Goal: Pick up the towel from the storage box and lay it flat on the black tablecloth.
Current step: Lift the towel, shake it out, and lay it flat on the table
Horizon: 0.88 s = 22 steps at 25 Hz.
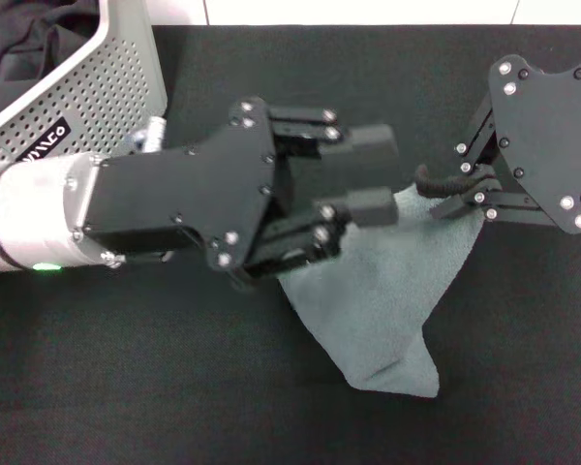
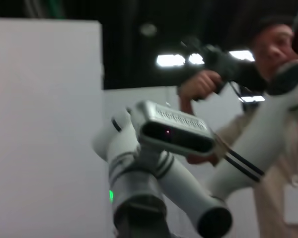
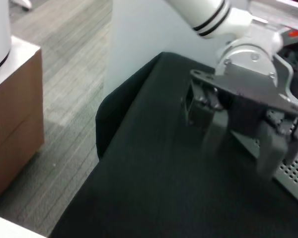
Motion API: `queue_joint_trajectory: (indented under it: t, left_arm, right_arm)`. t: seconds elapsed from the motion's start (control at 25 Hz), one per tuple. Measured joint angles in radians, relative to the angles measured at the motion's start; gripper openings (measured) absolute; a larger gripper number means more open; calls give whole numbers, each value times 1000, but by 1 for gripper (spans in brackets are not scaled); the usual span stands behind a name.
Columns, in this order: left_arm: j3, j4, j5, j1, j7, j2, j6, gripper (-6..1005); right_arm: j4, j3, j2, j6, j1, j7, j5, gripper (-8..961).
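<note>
Towel (image 1: 382, 300) hanging above the black tablecloth (image 1: 126, 378), left gripper (image 1: 353, 199) spread open beside it, right gripper (image 1: 455, 189) pinching its corner, storage box (image 1: 87, 87) behind.

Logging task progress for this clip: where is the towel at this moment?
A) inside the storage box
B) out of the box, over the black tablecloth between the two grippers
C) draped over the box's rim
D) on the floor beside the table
B: the towel hangs over the black tablecloth, its upper edge between the left gripper and right gripper, away from the storage box.
</note>
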Motion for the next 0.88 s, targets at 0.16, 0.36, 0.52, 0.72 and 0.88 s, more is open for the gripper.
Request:
queue_joint_trajectory:
  t: [0.16, 0.36, 0.52, 0.72, 0.88]
  left_arm:
    - [0, 22, 37, -19, 22, -4, -3, 336]
    - [-48, -10, 29, -10, 98, -7, -20, 336]
    - [-100, -78, -11, 15, 159, -9, -24, 336]
    - [-100, -103, -47, 52, 183, -10, -32, 336]
    - [-94, -147, -47, 60, 213, -16, -32, 335]
  right_arm:
    - [-43, 9, -2, 0, -1, -26, 0, 7]
    - [-70, 179, 57, -6, -41, -81, 0, 8]
    - [-100, 478, 181, -38, -94, -100, 19, 8]
    - [-51, 722, 267, -190, -154, -107, 189, 8]
    - [64, 662, 265, -360, -236, -174, 380, 9]
